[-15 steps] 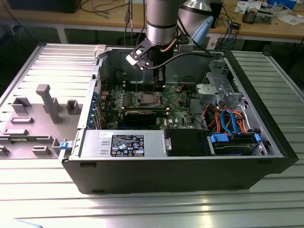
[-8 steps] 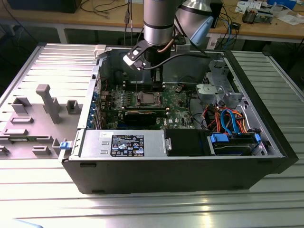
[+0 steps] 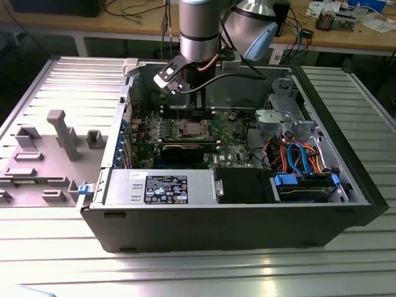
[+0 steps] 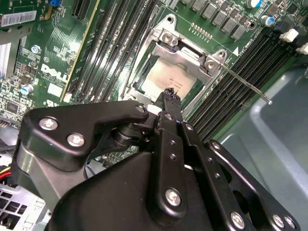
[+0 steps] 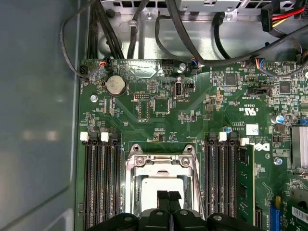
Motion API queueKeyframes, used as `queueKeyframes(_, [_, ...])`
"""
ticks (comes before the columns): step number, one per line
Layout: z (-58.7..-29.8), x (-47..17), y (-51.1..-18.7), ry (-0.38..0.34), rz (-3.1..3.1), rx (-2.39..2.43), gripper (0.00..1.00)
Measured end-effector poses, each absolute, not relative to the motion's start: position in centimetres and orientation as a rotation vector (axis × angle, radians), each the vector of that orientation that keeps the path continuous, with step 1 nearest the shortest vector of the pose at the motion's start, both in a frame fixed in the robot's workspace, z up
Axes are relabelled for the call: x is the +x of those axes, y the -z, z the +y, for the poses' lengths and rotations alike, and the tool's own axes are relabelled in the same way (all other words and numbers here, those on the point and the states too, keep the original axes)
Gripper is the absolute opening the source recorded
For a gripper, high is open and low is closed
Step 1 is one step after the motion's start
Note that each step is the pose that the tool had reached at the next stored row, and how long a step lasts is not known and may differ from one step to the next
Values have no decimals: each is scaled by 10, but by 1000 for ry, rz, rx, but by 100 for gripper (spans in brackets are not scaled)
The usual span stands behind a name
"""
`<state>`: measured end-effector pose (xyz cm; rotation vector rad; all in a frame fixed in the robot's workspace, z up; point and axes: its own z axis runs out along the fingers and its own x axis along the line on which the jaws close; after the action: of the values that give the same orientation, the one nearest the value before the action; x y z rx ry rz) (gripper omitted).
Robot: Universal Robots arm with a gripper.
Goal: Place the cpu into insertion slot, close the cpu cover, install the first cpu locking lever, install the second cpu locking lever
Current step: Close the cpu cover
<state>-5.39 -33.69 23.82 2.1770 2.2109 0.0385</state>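
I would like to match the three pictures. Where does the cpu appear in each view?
Exterior view: the cpu sits mid-way along the green motherboard, directly under the arm.
First wrist view: the cpu lies inside the cpu cover, beside the end effector.
Second wrist view: the cpu lies just beyond the end effector.
Shared landmark: black memory slots flank it.

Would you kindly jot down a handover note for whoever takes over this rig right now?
The gripper has fingertips together, nothing held, just above the cpu in the first wrist view.
The cpu sits in the insertion slot; the cpu cover looks lowered around it.
Done: placement, probably cover.
Left: one locking lever juts out unlatched in the second wrist view; the other is unclear.
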Motion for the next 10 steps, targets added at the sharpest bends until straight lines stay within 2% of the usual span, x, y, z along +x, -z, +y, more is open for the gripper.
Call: queueKeyframes(10, [-337, -54, -238, -38, 2211, 2177, 11])
